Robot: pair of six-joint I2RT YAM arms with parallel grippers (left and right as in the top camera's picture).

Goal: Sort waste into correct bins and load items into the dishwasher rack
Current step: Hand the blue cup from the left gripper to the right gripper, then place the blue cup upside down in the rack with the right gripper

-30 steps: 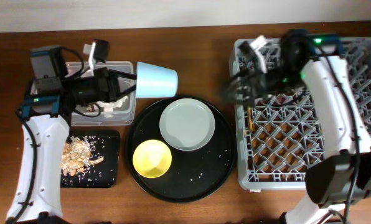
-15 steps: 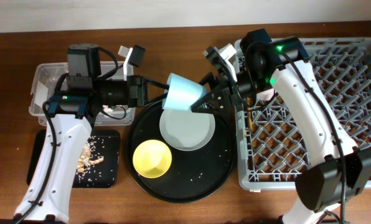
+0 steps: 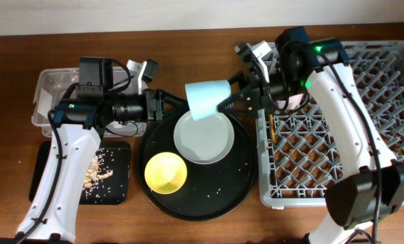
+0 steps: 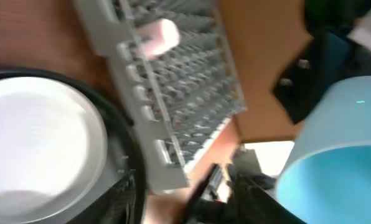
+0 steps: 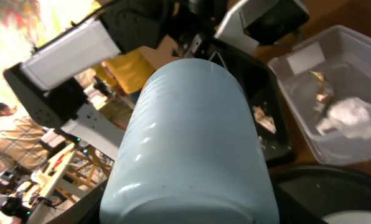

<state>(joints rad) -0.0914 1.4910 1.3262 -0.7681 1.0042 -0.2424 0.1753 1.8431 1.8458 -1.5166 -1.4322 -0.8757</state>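
Note:
The blue cup [image 3: 207, 99] hangs on its side above the far rim of the round black tray, between both arms. My right gripper [image 3: 236, 100] is closing on its base end; the cup [image 5: 192, 143] fills the right wrist view between the jaws. My left gripper [image 3: 173, 105] stands open just left of the cup's mouth [image 4: 335, 155], with nothing between its fingers [image 4: 126, 199]. The pale plate [image 3: 202, 135] and yellow bowl [image 3: 165, 171] lie on the round tray. The pink cup [image 4: 157, 37] sits in the grey rack [image 3: 337, 142].
The clear tub [image 3: 53, 88] at the far left holds a white tissue [image 5: 350, 115] and foil wrapper [image 5: 322, 90]. The flat black tray [image 3: 114, 183] in front of it carries food scraps [image 3: 97, 169]. A chopstick [image 3: 272, 129] lies in the rack's left side. The round black tray [image 3: 243, 183] has rice grains on it.
The left arm carried the blue cup right from the tub to the right gripper. The right gripper is closing on the cup's base, and the left jaws have just opened and let go.

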